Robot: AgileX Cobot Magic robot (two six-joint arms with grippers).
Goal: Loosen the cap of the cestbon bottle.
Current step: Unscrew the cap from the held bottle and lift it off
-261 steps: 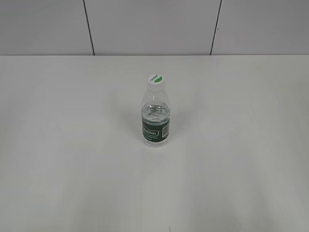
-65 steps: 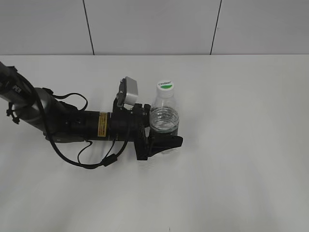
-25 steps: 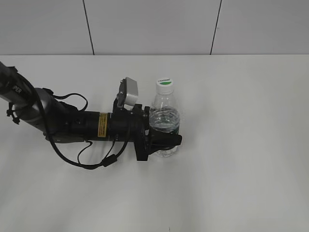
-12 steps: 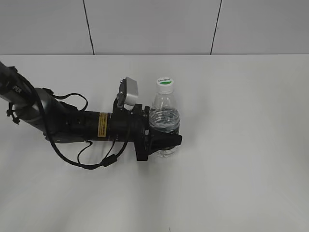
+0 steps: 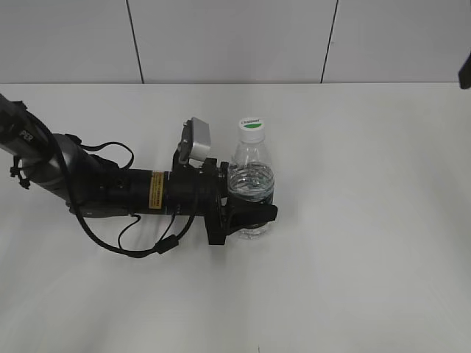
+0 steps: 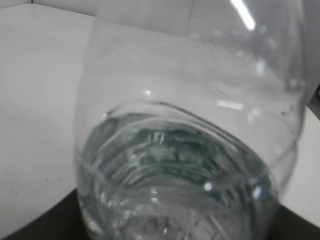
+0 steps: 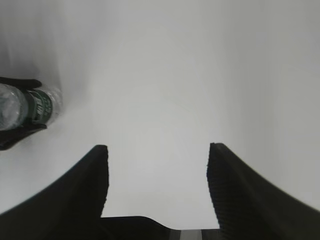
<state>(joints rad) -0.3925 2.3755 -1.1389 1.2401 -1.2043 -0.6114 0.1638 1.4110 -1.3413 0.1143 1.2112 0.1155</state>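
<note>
Your left gripper (image 5: 250, 213) has its fingers (image 5: 261, 214) clamped around the lower body of the cestbon bottle (image 5: 250, 184), one finger on each side at the label band. That hold looks meant to brace the bottle upright on the counter (image 5: 368, 220) so it cannot spin when the top is twisted. The cap (image 5: 252, 126) sits above those fingers, bare and untouched, with its green half-circle facing up. In the left wrist view the bottle (image 6: 190, 150) fills nearly the whole frame, directly ahead of the fingers, with water showing inside.

Your right gripper (image 7: 156, 172) is spread wide with nothing between its fingers (image 7: 80, 192). The bottle (image 7: 27, 107) lies well off to their left and farther out. In the exterior view only a dark sliver of something shows at the far right edge, well apart from the bottle. The twisting step has not begun; I judge that the free hand must reach the cap next.

Count: one bottle, one cap, two grippers, one of them holding.
</note>
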